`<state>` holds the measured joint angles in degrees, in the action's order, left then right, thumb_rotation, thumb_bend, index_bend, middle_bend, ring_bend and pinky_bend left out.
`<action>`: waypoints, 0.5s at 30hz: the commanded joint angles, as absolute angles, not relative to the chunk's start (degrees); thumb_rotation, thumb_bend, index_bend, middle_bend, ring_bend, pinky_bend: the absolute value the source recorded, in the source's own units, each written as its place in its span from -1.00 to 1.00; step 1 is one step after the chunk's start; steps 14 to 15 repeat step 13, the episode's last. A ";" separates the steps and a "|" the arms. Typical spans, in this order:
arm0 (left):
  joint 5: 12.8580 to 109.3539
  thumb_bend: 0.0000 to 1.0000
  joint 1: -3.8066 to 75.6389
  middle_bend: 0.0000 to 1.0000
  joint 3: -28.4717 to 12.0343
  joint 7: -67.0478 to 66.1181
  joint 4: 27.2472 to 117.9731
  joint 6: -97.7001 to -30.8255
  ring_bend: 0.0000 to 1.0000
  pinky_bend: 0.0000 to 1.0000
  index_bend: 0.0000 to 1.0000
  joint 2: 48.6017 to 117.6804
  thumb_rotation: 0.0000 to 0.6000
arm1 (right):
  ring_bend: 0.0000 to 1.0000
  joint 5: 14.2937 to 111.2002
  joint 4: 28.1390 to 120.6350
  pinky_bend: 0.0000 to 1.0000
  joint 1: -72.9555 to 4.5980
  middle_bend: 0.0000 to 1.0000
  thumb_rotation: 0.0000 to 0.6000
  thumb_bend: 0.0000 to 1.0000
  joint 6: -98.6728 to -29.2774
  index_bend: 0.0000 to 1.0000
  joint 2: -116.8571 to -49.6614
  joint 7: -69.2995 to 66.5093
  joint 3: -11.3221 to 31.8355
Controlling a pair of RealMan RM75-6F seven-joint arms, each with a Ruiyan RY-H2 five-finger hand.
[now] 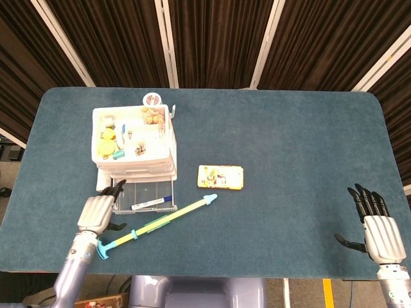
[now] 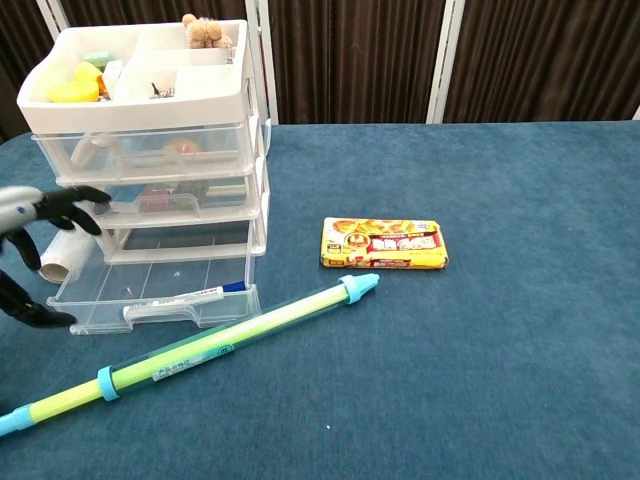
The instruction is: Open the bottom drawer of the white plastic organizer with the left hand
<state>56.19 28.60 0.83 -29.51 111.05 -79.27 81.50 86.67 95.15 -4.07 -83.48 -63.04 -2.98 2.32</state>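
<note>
The white plastic organizer [image 1: 135,136] [image 2: 150,110] stands at the table's left, its top tray full of small items. Its clear bottom drawer [image 1: 144,196] [image 2: 160,292] is pulled well out toward me, with a white board marker [image 2: 175,299] lying along its front. My left hand [image 1: 97,215] [image 2: 30,240] is just left of the drawer's front corner, fingers spread and holding nothing. My right hand [image 1: 379,232] rests far off at the table's near right edge, fingers apart and empty.
A long yellow-green tube [image 1: 157,221] [image 2: 220,345] lies slantwise just in front of the open drawer. A yellow snack packet [image 1: 220,176] [image 2: 384,244] sits right of the organizer. A white roll [image 2: 68,255] lies against the organizer's left side.
</note>
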 commanded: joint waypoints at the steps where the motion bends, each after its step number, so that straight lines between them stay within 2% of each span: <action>1: 66.96 -0.89 25.04 -0.84 5.15 -24.42 109.40 -82.61 -0.94 -0.54 -1.00 75.61 1.00 | -1.00 86.36 95.16 -1.00 -4.03 -1.00 1.00 -0.82 -83.62 -1.00 -62.94 -3.20 2.60; 4: 75.61 -0.91 22.17 -0.97 8.47 -21.36 106.17 -86.39 -1.00 -0.69 -1.00 72.55 1.00 | -1.00 86.10 95.07 -1.00 -3.98 -1.00 1.00 -0.82 -83.75 -1.00 -62.97 -3.26 2.78; 8: 81.97 -0.93 17.76 -1.00 11.81 -18.61 101.65 -91.66 -1.00 -0.81 -1.00 69.47 1.00 | -1.00 85.75 95.17 -1.00 -3.87 -1.00 1.00 -0.82 -84.02 -1.00 -62.90 -3.22 3.04; 13: 85.23 -0.96 13.70 -1.00 12.12 -17.19 97.37 -97.08 -1.00 -0.89 -1.00 66.77 1.00 | -1.00 85.29 95.30 -1.00 -3.64 -1.00 1.00 -0.82 -84.38 -1.00 -62.83 -3.37 3.29; 15: 85.23 -0.96 13.70 -1.00 12.12 -17.19 97.37 -97.08 -1.00 -0.89 -1.00 66.77 1.00 | -1.00 85.29 95.30 -1.00 -3.64 -1.00 1.00 -0.82 -84.38 -1.00 -62.83 -3.37 3.29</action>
